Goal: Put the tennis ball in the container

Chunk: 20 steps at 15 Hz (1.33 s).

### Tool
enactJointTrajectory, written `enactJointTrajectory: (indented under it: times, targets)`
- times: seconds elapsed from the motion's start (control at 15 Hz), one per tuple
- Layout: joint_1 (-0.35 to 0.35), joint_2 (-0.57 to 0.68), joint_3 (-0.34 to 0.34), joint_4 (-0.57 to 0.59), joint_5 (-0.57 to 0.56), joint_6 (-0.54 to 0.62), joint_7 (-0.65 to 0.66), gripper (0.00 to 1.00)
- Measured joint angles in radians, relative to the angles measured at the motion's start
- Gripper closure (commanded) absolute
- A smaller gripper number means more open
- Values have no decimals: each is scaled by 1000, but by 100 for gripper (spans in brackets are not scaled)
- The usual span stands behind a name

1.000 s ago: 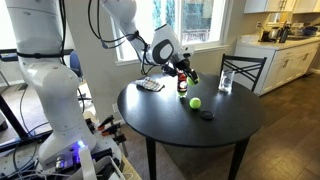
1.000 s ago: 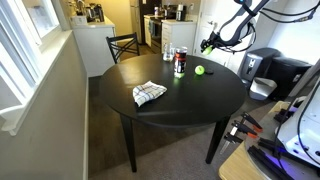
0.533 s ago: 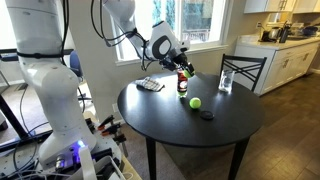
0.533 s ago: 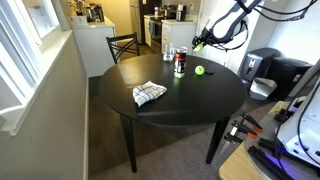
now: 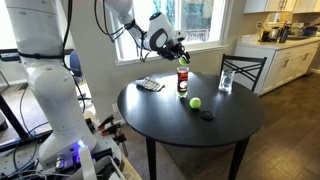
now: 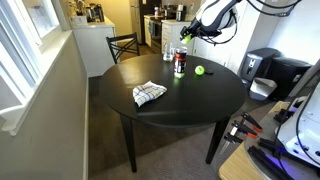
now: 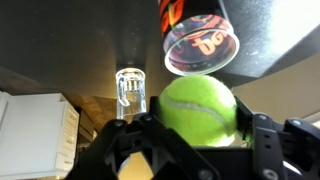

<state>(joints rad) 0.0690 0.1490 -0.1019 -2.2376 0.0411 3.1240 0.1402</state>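
Kitchen backdrop, round black desk (image 5: 190, 128). Tool (image 7: 196, 135) clamped on tennis ball (image 7: 200, 110), held in air just above container (image 5: 182, 80), which stands upright near middle of desk. Second ball (image 5: 195, 102) lies near container. Drinking glass (image 5: 226, 81) at chair-side edge.

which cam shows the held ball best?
Wrist view: the held ball looms large, clamped in the gripper, its fuzz clear. In both exterior views it is a small green ball at the gripper, near the container.
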Motion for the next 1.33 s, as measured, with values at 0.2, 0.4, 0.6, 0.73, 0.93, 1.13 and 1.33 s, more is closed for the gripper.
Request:
enactJointTrajectory:
  times: [0.2, 0.4, 0.6, 0.73, 0.93, 1.13, 1.33]
  targets:
    - [-88, 14, 143, 23, 140, -4, -113, 56]
    - [-181, 38, 251, 47, 247, -26, -214, 56]
    - [-260, 54, 293, 60, 288, -71, -282, 56]
    - [-307, 59, 310, 63, 311, -93, -322, 56]
    - [-361, 61, 343, 67, 347, -105, -380, 56]
    - [-396, 62, 382, 73, 382, -105, -424, 56]
    - [-430, 64, 434, 86, 435, -105, -480, 56]
